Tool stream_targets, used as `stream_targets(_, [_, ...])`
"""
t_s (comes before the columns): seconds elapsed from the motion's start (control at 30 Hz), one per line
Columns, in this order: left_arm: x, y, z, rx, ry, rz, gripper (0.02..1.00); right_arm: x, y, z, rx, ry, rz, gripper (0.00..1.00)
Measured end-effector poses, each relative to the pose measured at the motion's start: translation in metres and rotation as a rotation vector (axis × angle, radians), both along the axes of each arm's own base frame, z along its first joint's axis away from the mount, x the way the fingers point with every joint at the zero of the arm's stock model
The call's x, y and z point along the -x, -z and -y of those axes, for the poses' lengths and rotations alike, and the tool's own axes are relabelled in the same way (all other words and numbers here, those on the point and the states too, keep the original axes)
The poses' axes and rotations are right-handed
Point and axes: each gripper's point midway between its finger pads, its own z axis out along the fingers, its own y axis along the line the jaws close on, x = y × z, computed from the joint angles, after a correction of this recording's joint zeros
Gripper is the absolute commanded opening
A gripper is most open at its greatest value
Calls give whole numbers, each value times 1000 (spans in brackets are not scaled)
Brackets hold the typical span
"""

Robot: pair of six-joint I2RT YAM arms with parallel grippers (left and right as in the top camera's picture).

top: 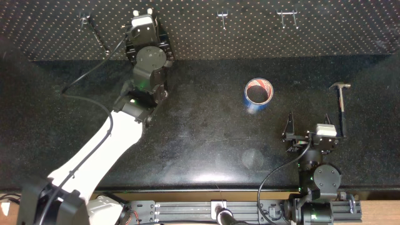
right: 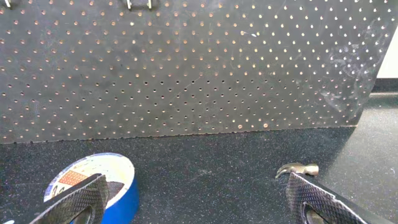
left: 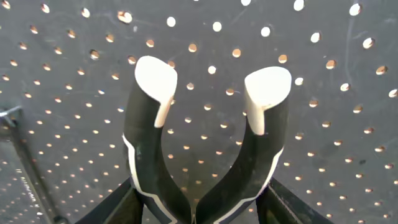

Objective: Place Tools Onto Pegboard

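Note:
My left gripper (top: 142, 28) is up against the pegboard (top: 187, 28) at the back left, shut on a pair of pliers (left: 155, 124) with black handles and white tips. The two handles spread apart and point at the board's holes. A blue tape roll (top: 258, 94) lies on the black tabletop right of centre. A small hammer (top: 341, 100) lies farther right, its head toward the pegboard. My right gripper (top: 308, 128) stands open near the front right, facing the tape roll (right: 93, 186) and the hammer head (right: 298, 169), with nothing between its fingers.
Metal hooks stick out of the pegboard at the left (top: 85, 20), the middle (top: 222, 17) and the right (top: 287, 17). A wrench hangs to the left of the pliers. The left arm's cable (top: 87, 72) trails over the table's back left.

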Motion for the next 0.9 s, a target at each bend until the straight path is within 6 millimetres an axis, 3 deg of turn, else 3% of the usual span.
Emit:
stream_targets(0.2, [-11,15,6,4,8,5,29,0,0,0,0,0,0,939])
stream_targets(0.9, [-24,27,4,13,2,17,27,0,0,0,0,0,0,936])
